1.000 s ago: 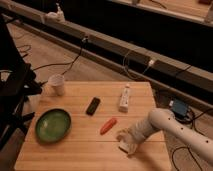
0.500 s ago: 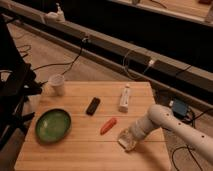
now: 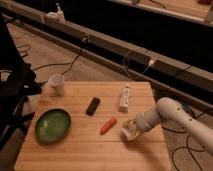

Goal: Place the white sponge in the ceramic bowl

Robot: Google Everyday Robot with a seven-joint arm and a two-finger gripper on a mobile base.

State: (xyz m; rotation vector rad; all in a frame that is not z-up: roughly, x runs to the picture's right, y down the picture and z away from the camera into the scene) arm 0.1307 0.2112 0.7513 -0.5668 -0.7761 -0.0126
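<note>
Pale wood counter (image 3: pixel 90 150), viewed from my remote station: the white arm (image 3: pixel 170 112) reaches in over the right edge. The ceramic bowl (image 3: pixel 52 125) sits by the left edge, toward the front corner. The gripper (image 3: pixel 131 130) is low over the boards near the front right; it is gripping something. The white sponge (image 3: pixel 125 134) seems to be the pale block at its tip. The bowl lies directly left, beyond the orange carrot-like item (image 3: pixel 108 125).
</note>
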